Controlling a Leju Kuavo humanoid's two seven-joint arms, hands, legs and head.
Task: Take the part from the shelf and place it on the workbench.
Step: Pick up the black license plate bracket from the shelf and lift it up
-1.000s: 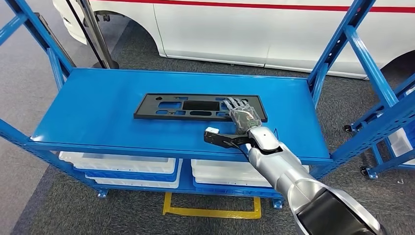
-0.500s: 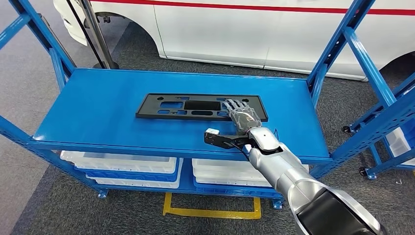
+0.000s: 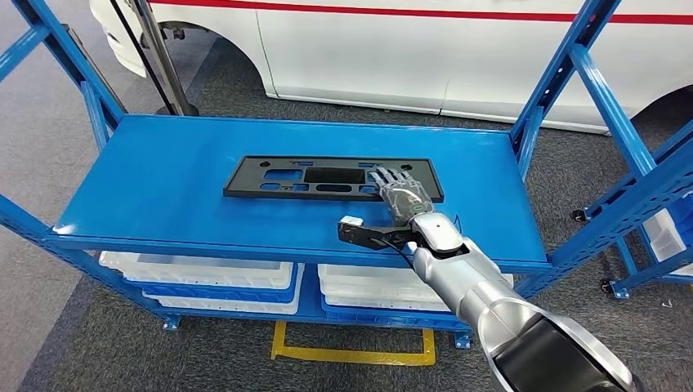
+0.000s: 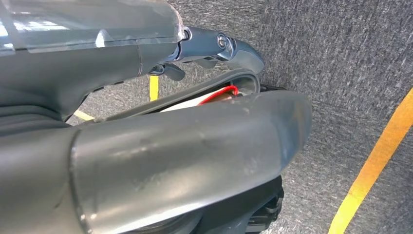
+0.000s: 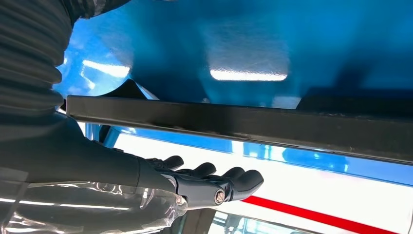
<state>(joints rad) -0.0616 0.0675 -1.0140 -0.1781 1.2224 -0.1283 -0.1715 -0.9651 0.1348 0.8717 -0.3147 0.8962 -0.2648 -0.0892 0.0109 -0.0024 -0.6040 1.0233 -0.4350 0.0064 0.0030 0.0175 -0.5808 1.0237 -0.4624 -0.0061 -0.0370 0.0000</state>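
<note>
Head view: one black part (image 3: 333, 179), a flat slotted panel, is being seen lying on the top deck of the blue shelf (image 3: 163, 184), its long axis running from 9 o'clock to 3 o'clock across the frame. The right hand (image 3: 398, 198) is being held over the panel's 3 o'clock end, with the fingers (image 3: 391, 175) held just above its top face and pointing toward 12 o'clock, while the wrist camera's mount is being seen toward 9 o'clock, clear of the panel's near edge. The hand is thus being kept wide open, and nothing is being gripped yet. Judged from this, a grasp is being set up. One part, two shelves and one white vehicle (image 3: 458, 49) are being counted. Left wrist view: grey carpet with yellow floor lines (image 4: 375, 165) is being shown; the state of the left hand cannot be told. Right wrist view: the dark fingers (image 5: 214, 183) are being shown extended, just beside the panel's black edge (image 5: 243, 124).
</note>
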